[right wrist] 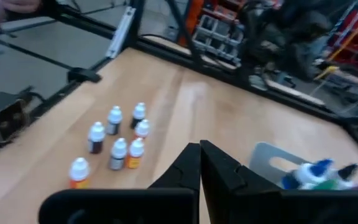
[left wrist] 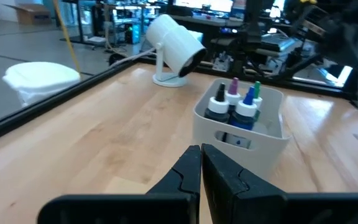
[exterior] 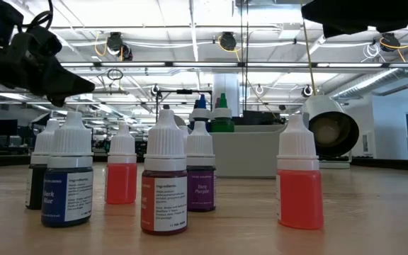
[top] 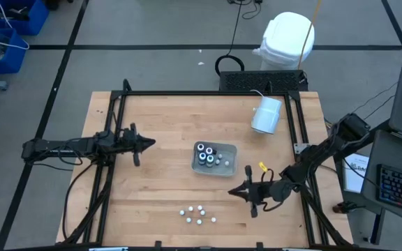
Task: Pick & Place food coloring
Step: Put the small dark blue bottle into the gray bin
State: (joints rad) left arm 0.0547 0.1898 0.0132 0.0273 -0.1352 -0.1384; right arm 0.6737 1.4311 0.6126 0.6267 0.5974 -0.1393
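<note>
Several small white-capped food coloring bottles (top: 197, 215) stand on their bases in a cluster near the table's near edge; the right wrist view (right wrist: 114, 144) and the low view (exterior: 165, 180) show them too. A few bigger dark bottles (top: 206, 154) with white, blue and green tops (left wrist: 236, 106) stand inside the light grey tray (top: 223, 167). My left gripper (top: 147, 144) hovers shut to the tray's left, pointing at it (left wrist: 201, 158). My right gripper (top: 234, 189) hovers shut between tray and cluster (right wrist: 199, 154), touching nothing.
A big white lamp stands on the table's far right part, behind the tray (left wrist: 174, 45). A black frame (top: 187, 93) runs along the table's edges. Bare wood lies left of the cluster and between the tray and the far edge.
</note>
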